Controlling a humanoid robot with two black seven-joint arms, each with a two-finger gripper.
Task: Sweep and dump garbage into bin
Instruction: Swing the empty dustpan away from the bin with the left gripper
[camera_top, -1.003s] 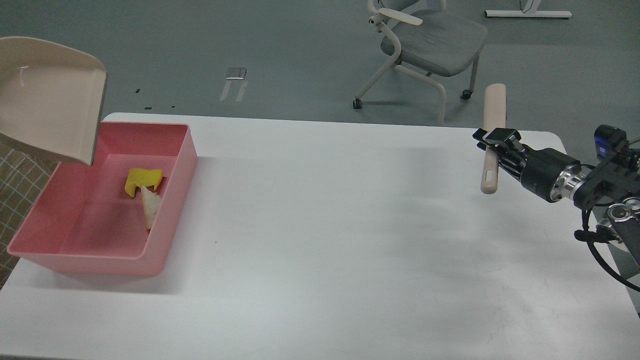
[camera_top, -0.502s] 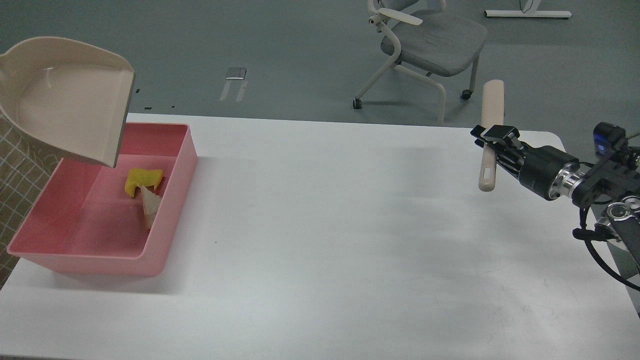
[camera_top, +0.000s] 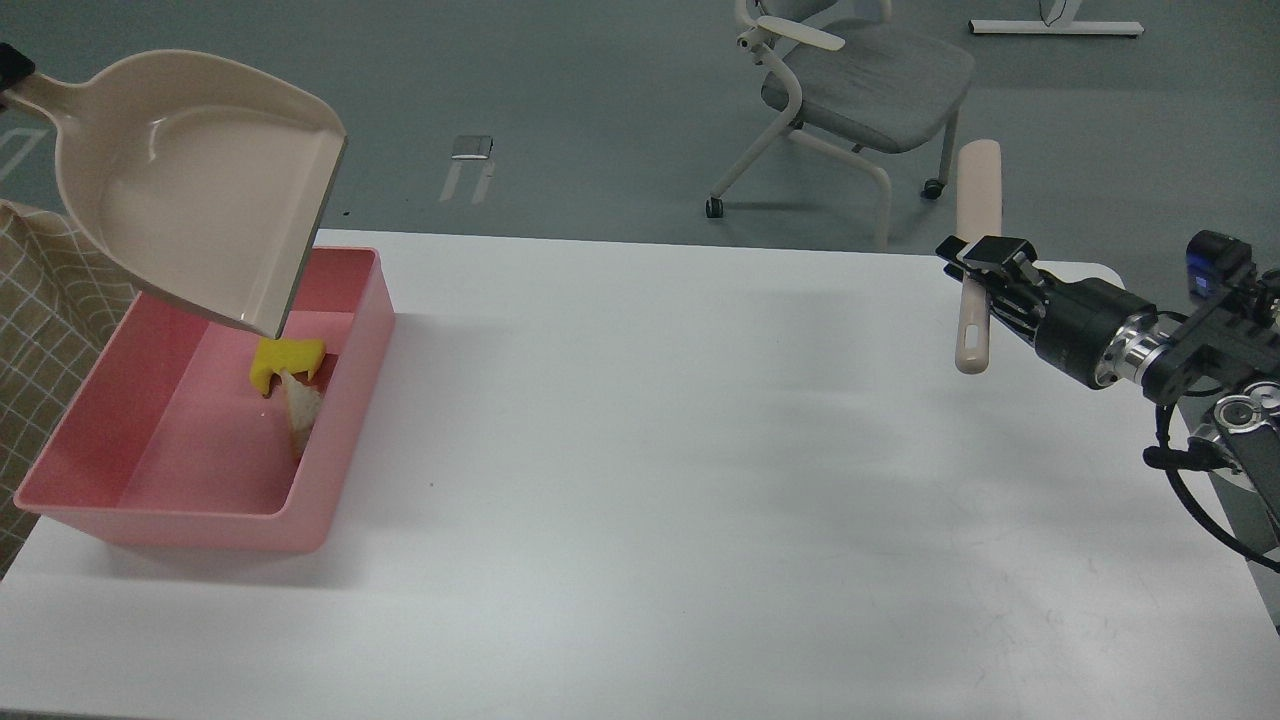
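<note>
Pink bin (camera_top: 330, 430) at nine o'clock on the white worktop (camera_top: 700, 480), yellow sponge (camera_top: 285, 360) and bread slice (camera_top: 302, 412) inside touching, beige dustpan (camera_top: 200, 190) tilted above — left end effector just in view on its handle, right end effector (camera_top: 985, 265) at three o'clock clamped on a beige brush handle (camera_top: 975, 255).

The bin (camera_top: 330, 440) sits on the table (camera_top: 700, 500) toward nine o'clock. In it, against its three o'clock wall, lie the sponge block (camera_top: 285, 360) and, touching it at six o'clock, the bread (camera_top: 302, 415). The dustpan (camera_top: 200, 190) hangs above the bin's twelve o'clock end. The brush handle (camera_top: 975, 260) stands upright at three o'clock.
</note>
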